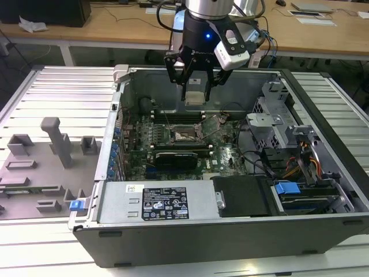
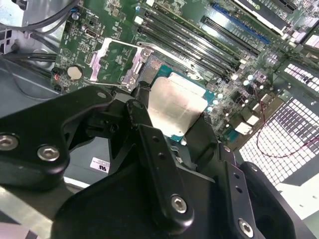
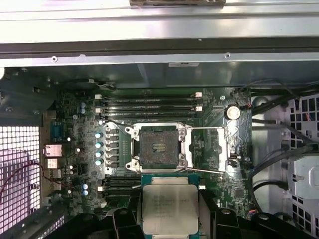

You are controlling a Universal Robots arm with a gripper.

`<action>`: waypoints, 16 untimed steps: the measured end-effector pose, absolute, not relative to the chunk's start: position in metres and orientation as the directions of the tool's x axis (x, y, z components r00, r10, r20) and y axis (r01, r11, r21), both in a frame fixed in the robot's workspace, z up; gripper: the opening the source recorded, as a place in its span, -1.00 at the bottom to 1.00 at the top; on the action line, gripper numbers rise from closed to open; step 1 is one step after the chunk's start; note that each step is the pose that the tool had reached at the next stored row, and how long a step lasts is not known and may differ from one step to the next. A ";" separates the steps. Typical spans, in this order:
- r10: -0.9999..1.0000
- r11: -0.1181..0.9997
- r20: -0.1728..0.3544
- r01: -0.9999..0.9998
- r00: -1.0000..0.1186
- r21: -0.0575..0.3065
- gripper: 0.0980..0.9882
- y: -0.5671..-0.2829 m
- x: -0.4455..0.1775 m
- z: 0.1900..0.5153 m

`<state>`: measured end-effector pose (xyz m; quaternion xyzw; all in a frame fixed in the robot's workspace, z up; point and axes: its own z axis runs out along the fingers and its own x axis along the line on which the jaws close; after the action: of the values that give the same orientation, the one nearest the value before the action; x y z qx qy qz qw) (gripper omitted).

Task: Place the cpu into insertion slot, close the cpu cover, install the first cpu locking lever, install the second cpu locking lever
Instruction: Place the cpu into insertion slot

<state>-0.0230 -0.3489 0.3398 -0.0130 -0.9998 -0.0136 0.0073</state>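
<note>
The cpu (image 3: 168, 208) sits between the tips of the hand (image 3: 169, 215), pale metal lid up, with faint lines of print on the lid and a green edge showing round it. The black fingers (image 2: 202, 137) are closed onto two opposite edges of the chip, so the hand is only as far open as the chip is wide. In the exterior view the hand (image 1: 195, 95) points straight down from the arm with a blue light glowing on the wrist, and it hangs over the open computer case (image 1: 230, 242) with the chip clear of the board. The insertion slot (image 3: 158, 147) lies below the hand and just ahead of the chip's front edge, its tan contact field bare inside the dark frame. In the exterior view it is directly under the fingertips (image 1: 185, 135). The cpu cover (image 3: 208, 149) is swung open and stands tilted up beside the slot, green board showing through its window. A thin wire lever (image 3: 209, 172) runs along its near edge. Farther from the hand, past the slot, run the long memory slots (image 3: 149, 103). A white printed label (image 1: 166, 202) sits on the silver-grey housing at the near wall of the case, and a small white sticker (image 2: 99, 164) shows beneath the hand's linkage. The case rests on a ribbed metal table (image 1: 57, 92).
</note>
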 end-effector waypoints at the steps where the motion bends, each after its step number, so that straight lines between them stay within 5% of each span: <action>1: 0.026 0.999 0.015 0.026 -1.000 0.025 0.00 -0.349 -0.023 0.339; 16: 0.026 0.999 0.013 0.026 -1.000 -0.026 0.00 -0.349 -0.023 0.321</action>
<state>-0.0230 -0.3489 0.3214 -0.0132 -0.9998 0.0130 0.0068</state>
